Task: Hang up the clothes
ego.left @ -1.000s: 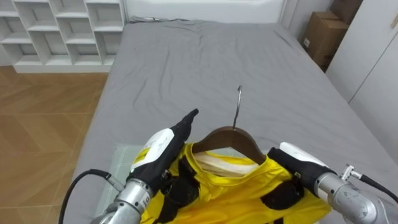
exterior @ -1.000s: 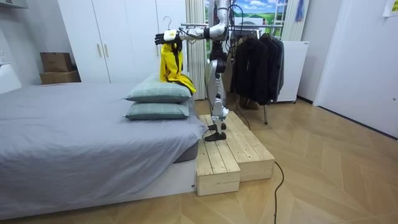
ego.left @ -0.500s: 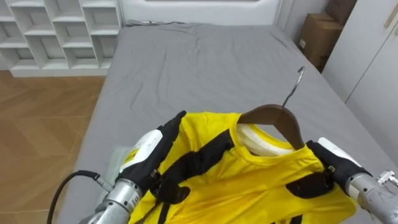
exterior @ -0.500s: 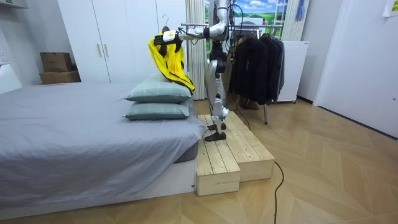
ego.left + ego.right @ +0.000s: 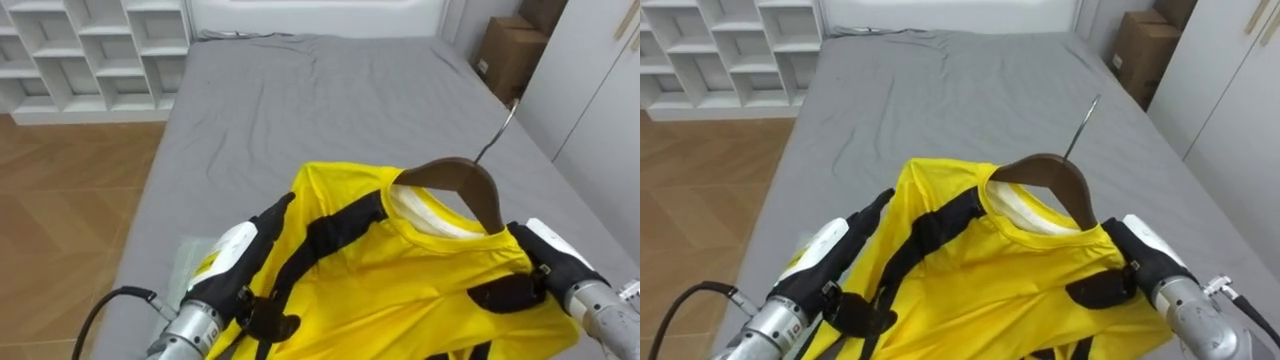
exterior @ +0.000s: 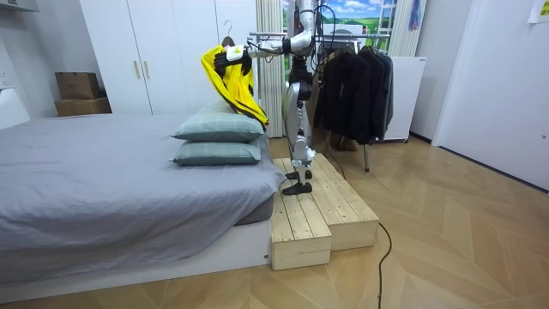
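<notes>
Above the bed: yellow shirt [image 5: 400,270] with black stripes, on a brown wooden hanger [image 5: 455,180], held up between both hands, clear of the bedding.
Long axis: shoulder to shoulder, running left-right from one hand to the other.
Pointing: collar on the far side from the robot; metal hook [image 5: 497,135] slants up and away to the right, toward the cardboard box [image 5: 510,55].
Room view: shirt [image 6: 230,81] hangs from the raised arms, lower edge just above the stacked pillows [image 6: 219,142].
Right hand [image 5: 550,258]: at the shirt's right shoulder, a dark digit [image 5: 505,295] clamped down on top of the cloth, so it is pinching the shirt.
Left hand [image 5: 235,260]: at the shirt's left shoulder, mostly under the cloth; cannot tell whether it grips.
Surface: grey bed [image 5: 300,100], sheet lightly creased.
Stance: robot stands on a wooden platform [image 6: 317,206] at the pillow end of the bed, facing along it.
Room: white cubby shelves [image 5: 90,50] and wood floor [image 5: 60,200] to the left, white wardrobe doors [image 5: 600,90] to the right, rack of dark clothes [image 6: 356,86] behind the robot.
</notes>
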{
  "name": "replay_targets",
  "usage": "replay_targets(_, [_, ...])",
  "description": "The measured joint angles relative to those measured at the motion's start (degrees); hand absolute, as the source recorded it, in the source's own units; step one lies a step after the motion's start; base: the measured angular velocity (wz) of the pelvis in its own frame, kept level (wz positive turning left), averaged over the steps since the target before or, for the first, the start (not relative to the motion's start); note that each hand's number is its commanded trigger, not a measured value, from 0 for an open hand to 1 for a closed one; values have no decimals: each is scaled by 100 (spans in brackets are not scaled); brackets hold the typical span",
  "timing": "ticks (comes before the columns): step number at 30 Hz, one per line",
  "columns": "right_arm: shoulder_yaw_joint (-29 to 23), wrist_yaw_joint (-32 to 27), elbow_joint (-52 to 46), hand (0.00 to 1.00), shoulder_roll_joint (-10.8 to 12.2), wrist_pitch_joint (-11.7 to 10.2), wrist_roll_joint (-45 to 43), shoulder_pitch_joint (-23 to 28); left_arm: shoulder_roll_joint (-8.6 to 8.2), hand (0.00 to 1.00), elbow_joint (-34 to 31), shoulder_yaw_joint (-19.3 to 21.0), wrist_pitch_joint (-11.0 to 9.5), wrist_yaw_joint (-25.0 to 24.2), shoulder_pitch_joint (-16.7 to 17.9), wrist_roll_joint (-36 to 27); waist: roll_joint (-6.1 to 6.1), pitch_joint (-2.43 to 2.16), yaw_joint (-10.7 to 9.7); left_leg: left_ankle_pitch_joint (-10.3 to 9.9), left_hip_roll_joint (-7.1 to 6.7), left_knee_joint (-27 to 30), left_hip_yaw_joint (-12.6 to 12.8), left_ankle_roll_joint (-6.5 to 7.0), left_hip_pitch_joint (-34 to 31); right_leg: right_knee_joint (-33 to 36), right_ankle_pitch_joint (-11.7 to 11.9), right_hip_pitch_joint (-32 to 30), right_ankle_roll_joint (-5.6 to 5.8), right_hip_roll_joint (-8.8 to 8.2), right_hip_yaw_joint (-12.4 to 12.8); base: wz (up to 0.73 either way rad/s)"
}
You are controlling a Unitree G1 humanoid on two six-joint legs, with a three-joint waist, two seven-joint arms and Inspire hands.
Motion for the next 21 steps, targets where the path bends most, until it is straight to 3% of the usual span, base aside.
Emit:
replay_targets(5, [-53, -90, -83, 100, 0, 0, -202, 2, -41, 0, 243, 357, -15, 37, 39, -3, 16, -12, 2, 0, 3, -1, -1, 0, 24, 8, 0, 15, 0, 3, 10, 0])
replay_targets(8, [-182, -123, -172, 100, 0, -1, -374, 3, -126, 0, 474, 633, -26, 139, 119, -140, 67, -51, 40, -1, -3, -15, -4, 1, 52, 11, 0, 30, 0, 0, 8, -2])
replay_targets(10, [-237, -148, -359, 100, -20, -2, -496, 31, -121, 0, 582, 923, -84, 304, 398, -214, 107, -90, 59, -1, 4, -30, 16, 0, 102, 30, 0, 41, 0, 6, 61, -10])
replay_targets(15, [-486, -165, -1124, 100, -40, -11, -493, 529, -136, 0, 1042, 1601, -186, 755, 820, -305, 92, -93, 211, -4, 25, -145, 44, -7, 325, 71, -5, 145, -2, 32, 131, -7])
replay_targets(21, [-709, -165, -1761, 100, -85, -9, -514, 852, -183, 0, 2028, 2250, -189, 1149, 917, -582, 79, -86, 360, -9, -6, -208, 50, 1, 340, 53, -12, 142, 9, 11, 147, -2])
